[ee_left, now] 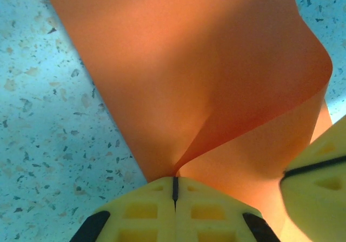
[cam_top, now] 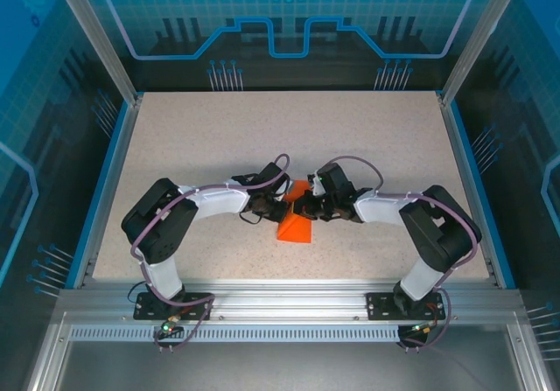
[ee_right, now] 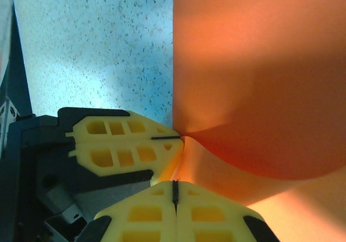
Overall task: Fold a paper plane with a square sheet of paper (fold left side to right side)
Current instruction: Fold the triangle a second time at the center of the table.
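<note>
The square sheet of paper [cam_top: 295, 227], bright orange, lies at the table's middle with one part lifted and bowed over the rest. My left gripper [cam_top: 273, 209] and right gripper [cam_top: 308, 207] meet tip to tip above it. In the left wrist view the left gripper [ee_left: 174, 178] is shut on a pinched corner of the sheet of paper [ee_left: 194, 63], which curls up and to the right. In the right wrist view the right gripper [ee_right: 174, 183] is shut on the paper's edge [ee_right: 259, 79], right beside the left gripper [ee_right: 168, 137]. The paper plane is not folded yet.
The speckled beige table [cam_top: 219, 137] has blue rails at its left side [cam_top: 103, 190] and right side [cam_top: 472, 190]. An aluminium frame [cam_top: 280, 303] runs along the near edge, carrying both arm bases. Bare tabletop spreads beyond and beside the paper.
</note>
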`<act>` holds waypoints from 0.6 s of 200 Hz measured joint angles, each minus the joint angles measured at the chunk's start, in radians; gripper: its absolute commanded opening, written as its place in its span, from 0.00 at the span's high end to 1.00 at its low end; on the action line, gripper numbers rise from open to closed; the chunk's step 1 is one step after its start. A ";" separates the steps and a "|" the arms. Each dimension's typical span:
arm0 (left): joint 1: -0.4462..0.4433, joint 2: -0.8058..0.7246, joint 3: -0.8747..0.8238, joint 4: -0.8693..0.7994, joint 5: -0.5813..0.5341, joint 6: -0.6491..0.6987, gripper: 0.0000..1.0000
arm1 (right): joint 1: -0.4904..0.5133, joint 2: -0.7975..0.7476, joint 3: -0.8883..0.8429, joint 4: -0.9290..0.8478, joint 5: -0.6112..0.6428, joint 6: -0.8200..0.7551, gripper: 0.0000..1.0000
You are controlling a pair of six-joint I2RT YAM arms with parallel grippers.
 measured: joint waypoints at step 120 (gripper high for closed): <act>-0.002 0.000 0.000 0.000 0.000 0.000 1.00 | 0.011 0.032 0.016 -0.058 0.019 -0.026 0.96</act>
